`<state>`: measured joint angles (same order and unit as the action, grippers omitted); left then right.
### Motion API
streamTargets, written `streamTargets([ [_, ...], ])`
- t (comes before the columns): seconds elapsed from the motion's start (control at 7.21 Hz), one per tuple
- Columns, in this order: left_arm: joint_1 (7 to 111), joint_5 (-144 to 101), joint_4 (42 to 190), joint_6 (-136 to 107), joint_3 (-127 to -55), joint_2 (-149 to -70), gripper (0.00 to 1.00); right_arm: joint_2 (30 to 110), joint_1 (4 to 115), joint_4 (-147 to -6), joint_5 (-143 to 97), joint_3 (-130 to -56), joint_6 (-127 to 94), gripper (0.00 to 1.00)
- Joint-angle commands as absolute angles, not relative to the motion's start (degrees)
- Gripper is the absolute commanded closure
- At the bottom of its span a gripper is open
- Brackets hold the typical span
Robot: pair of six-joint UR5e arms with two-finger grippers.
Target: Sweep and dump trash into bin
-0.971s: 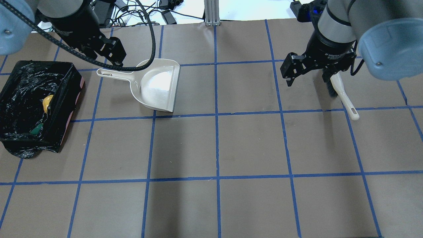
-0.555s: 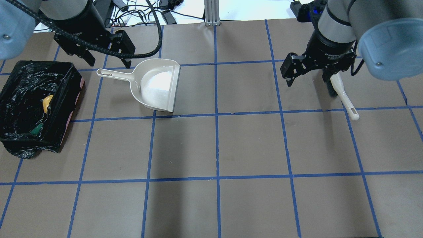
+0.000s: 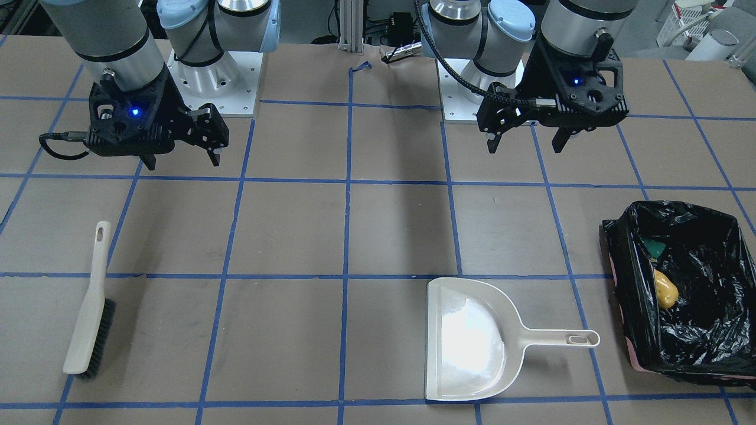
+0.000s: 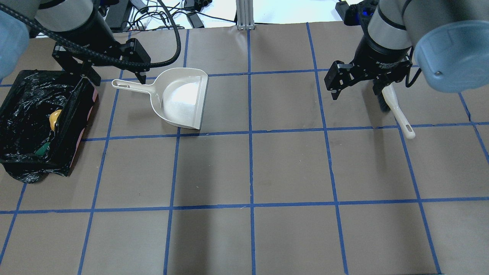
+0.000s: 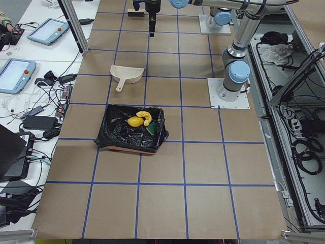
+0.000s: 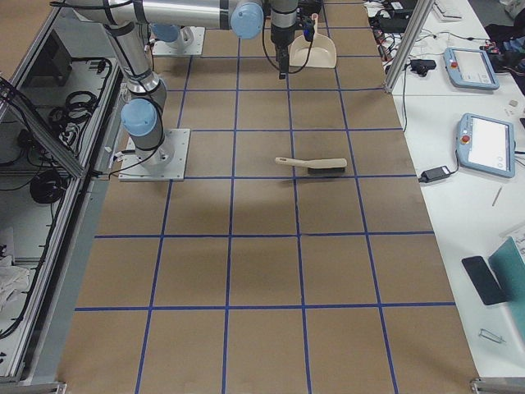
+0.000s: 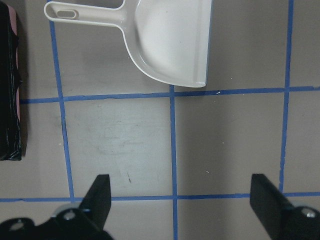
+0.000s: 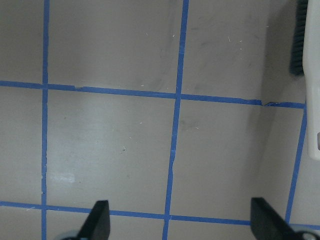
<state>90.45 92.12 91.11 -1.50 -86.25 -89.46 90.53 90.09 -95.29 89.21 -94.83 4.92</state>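
Bin [image 4: 75,123] lengthwise front-to-back, mouth upward

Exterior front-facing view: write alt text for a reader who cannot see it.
The left gripper and right gripper hang open above a brown gridded table. Nearer lie a cream plastic dustpan, a cream black-bristled brush and a black-bagged pinkish bin holding a yellow-orange lump.

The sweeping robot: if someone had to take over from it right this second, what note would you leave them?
Left gripper: open, holding nothing, hovering above the table.
Right gripper: open, holding nothing, hovering too.
The dustpan lies empty on the table and the brush lies flat, neither touched.
Done: the yellow lump and the sponge are in the bin. A curved yellowish piece seems to lie beside them.
Left to do: probably nothing more.
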Motion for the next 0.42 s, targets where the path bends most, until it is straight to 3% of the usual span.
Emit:
streamTargets([
  [0.0,90.4,92.1,91.1,-1.2,-87.4,-88.7,0.0,90.5,90.1,-95.3,89.2,-94.8,4.9,0.0],
  [0.28,90.3,92.1,91.0,-1.2,-87.7,-88.4,0.0,90.5,90.1,-95.3,89.2,-94.8,4.9,0.0],
])
